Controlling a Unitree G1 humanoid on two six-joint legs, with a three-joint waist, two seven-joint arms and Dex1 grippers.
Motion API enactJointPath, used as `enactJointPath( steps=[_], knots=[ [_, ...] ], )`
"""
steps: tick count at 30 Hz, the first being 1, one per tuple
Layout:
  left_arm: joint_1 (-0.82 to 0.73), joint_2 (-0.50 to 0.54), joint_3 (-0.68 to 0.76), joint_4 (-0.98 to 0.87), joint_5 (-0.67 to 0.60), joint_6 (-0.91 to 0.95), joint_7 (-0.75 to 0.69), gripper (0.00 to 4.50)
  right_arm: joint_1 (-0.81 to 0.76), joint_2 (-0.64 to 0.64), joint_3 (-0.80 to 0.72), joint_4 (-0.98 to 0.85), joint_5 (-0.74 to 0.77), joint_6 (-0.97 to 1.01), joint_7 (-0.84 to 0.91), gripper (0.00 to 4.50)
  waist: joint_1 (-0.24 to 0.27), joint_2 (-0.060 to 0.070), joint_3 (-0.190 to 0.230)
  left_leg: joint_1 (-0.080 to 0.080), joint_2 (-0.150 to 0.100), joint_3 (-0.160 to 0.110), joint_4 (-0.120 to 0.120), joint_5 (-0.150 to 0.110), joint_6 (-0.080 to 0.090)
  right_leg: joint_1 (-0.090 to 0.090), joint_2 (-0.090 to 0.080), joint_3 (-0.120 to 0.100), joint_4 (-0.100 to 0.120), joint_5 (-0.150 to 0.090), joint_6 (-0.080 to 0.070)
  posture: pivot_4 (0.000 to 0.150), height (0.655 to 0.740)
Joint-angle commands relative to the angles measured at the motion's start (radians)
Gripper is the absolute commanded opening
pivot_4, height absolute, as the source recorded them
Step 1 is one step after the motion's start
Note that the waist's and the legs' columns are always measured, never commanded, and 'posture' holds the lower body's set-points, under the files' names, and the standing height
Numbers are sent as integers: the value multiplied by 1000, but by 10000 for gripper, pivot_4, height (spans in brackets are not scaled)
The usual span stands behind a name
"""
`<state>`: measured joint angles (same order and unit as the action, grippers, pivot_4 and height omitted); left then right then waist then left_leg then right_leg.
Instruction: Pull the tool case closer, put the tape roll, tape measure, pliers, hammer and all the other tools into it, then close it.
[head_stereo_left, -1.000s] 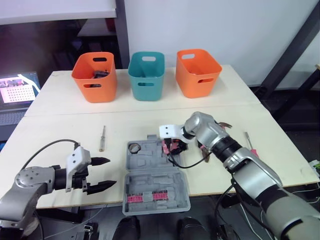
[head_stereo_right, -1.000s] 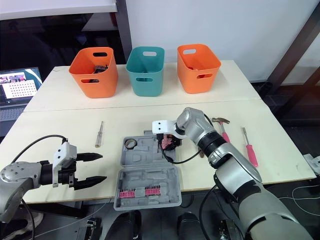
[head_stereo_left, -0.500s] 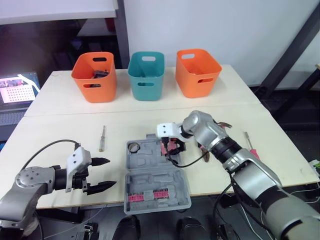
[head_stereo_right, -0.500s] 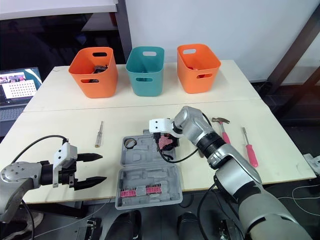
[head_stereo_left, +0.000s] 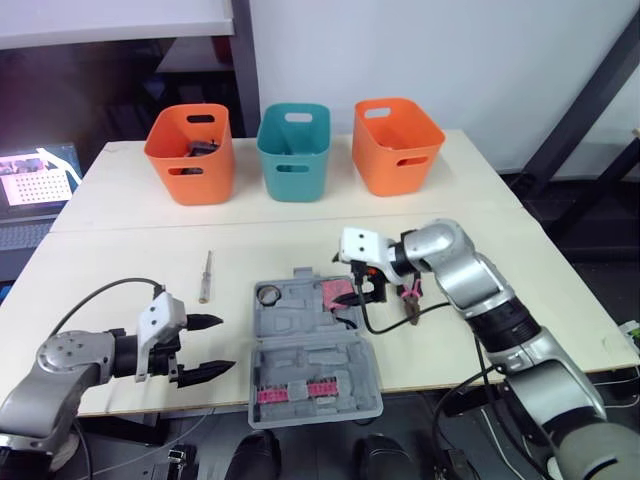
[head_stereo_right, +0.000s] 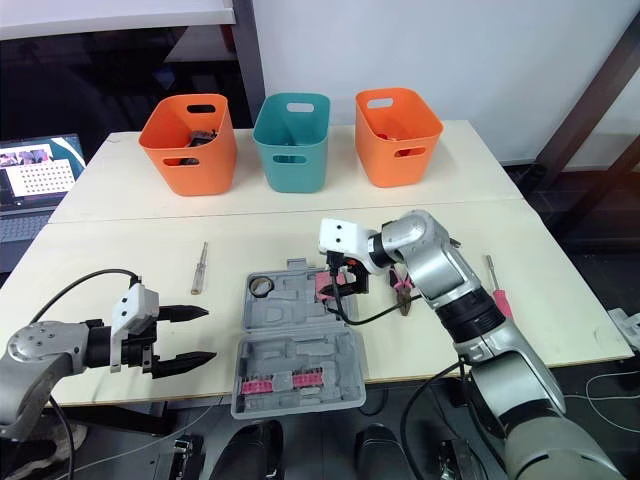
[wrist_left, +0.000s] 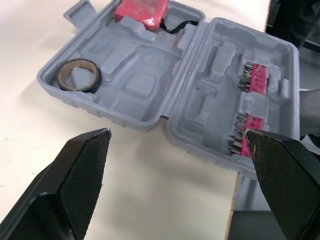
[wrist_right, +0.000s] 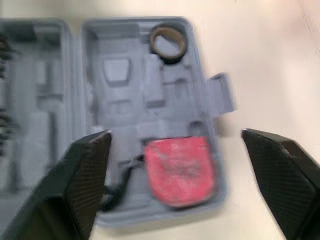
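The right claw (head_stereo_left: 352, 285) hangs spread wide and empty just above the far right corner of the open grey tool case (head_stereo_left: 305, 345), over the red tape measure (head_stereo_left: 334, 292) that lies in that corner with its black cord trailing into the tray. In the far left pocket of the same tray sits the tape roll (head_stereo_left: 267, 295), and the lid half, lying flat at the front edge of the table (head_stereo_left: 120, 240), carries two strips of pink bits (head_stereo_left: 290, 392). Just right of the case, under the right forearm, the pliers (head_stereo_left: 410, 298) rest on the table. The left claw (head_stereo_left: 222, 344) is also wide open with nothing in it, low over the table to the left of the case and pointing at it. A screwdriver (head_stereo_left: 205, 277) lies beyond it, left of the case. Along the back stand an orange bin (head_stereo_left: 190, 155), a teal bin (head_stereo_left: 293, 152) and a second orange bin (head_stereo_left: 397, 145)
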<state>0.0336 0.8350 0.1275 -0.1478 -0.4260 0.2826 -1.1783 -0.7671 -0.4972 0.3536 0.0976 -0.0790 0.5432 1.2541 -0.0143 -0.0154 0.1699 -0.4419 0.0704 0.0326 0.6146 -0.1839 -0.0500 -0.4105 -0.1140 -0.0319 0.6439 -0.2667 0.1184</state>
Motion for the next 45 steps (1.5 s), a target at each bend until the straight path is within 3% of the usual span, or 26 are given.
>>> enactJointPath(
  steps=[1,2,18,29,41,45],
  knots=[
    [-16,-2,-9,0,-1,-19,-12,45000,14,-17,-35,-33,26,-16,-39,27021,0,0,0,0,0,0,0,0,0,0,0,0,0,0,0,1500,7400],
    [-20,-2,-11,4,0,-20,-15,45000,18,-14,-36,-22,24,-29,-59,22545,0,0,0,0,0,0,0,0,0,0,0,0,0,0,0,1500,7400],
    [-41,10,-18,26,1,-23,-29,45000,21,54,-35,316,45,-215,-165,22545,-3,0,0,0,0,0,0,0,0,0,0,0,0,0,0,1500,7400],
    [-46,18,-16,27,2,-21,-31,45000,4,101,-2,652,-30,-428,-238,22545,-3,0,0,3,0,0,0,0,0,4,0,0,0,0,0,1500,7400],
    [-64,16,-21,34,0,-10,-26,45000,53,126,-84,636,71,-340,-151,22545,-2,-1,-1,5,0,0,0,0,0,6,0,0,0,-1,-1,1500,7400],
    [-78,11,-17,46,-4,-6,-23,45000,68,119,-136,532,105,-408,-174,22545,2,-1,-1,5,0,0,0,0,0,6,0,0,0,-1,-1,1500,7400]
  ],
)
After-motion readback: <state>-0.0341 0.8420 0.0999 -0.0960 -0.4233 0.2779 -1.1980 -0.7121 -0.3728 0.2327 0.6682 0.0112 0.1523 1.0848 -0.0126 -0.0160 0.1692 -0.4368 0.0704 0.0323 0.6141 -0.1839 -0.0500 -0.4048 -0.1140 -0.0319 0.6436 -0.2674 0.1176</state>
